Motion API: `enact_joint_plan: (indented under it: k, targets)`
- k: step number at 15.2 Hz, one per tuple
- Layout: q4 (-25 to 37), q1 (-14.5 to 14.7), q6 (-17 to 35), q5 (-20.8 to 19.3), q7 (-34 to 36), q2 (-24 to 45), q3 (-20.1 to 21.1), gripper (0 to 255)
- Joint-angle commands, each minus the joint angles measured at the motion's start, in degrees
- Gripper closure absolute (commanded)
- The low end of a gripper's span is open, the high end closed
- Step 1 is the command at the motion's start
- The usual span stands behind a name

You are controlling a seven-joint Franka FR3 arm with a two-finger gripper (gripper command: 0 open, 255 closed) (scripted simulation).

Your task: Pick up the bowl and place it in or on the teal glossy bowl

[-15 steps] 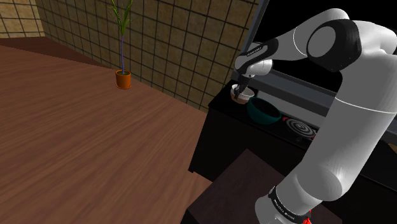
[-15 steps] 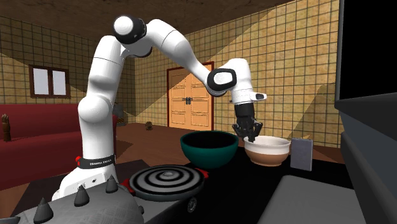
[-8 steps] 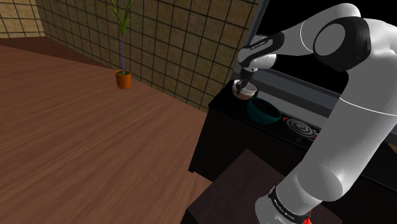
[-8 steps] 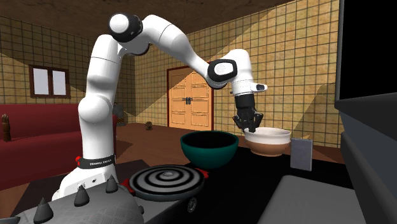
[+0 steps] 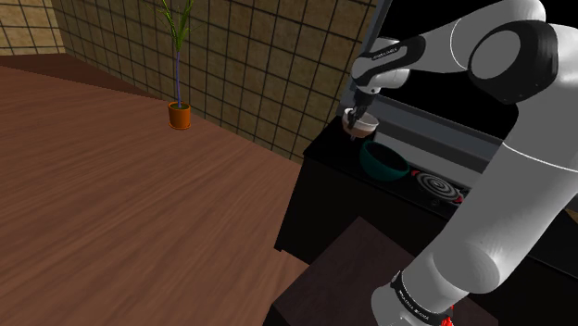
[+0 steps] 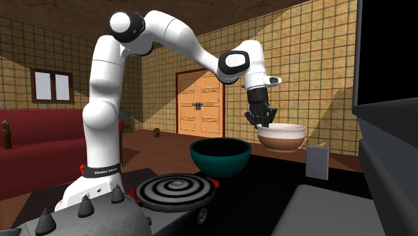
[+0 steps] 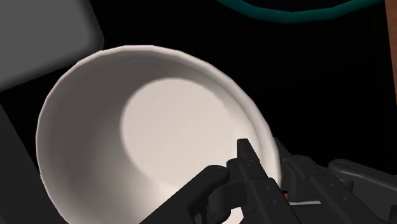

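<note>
Clasping the bowl [image 6: 281, 137] at its rim, the gripper [image 6: 263, 125] holds it aloft

White arm [image 6: 107, 80] arches up and reaches toward the second exterior view's right. Gripper [image 6: 262, 123] points down, fingers [image 7: 245, 154] clamped on the rim of a bowl [image 6: 283, 139].

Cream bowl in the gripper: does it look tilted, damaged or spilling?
Nothing stands out. The cream bowl hangs level from the gripper, clasped by its rim, empty and whole, apart from the teal bowl.
</note>
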Motion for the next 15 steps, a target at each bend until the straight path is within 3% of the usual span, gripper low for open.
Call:
enact_joint_plan:
  k: [1,15]
  targets:
    - [1.08,0.08,-1.51,-0.25,0.1,-0.5,-0.03,255]
    - [8.95,0.43,-11.8,-1.46,0.26,-3.2,-0.13,255]
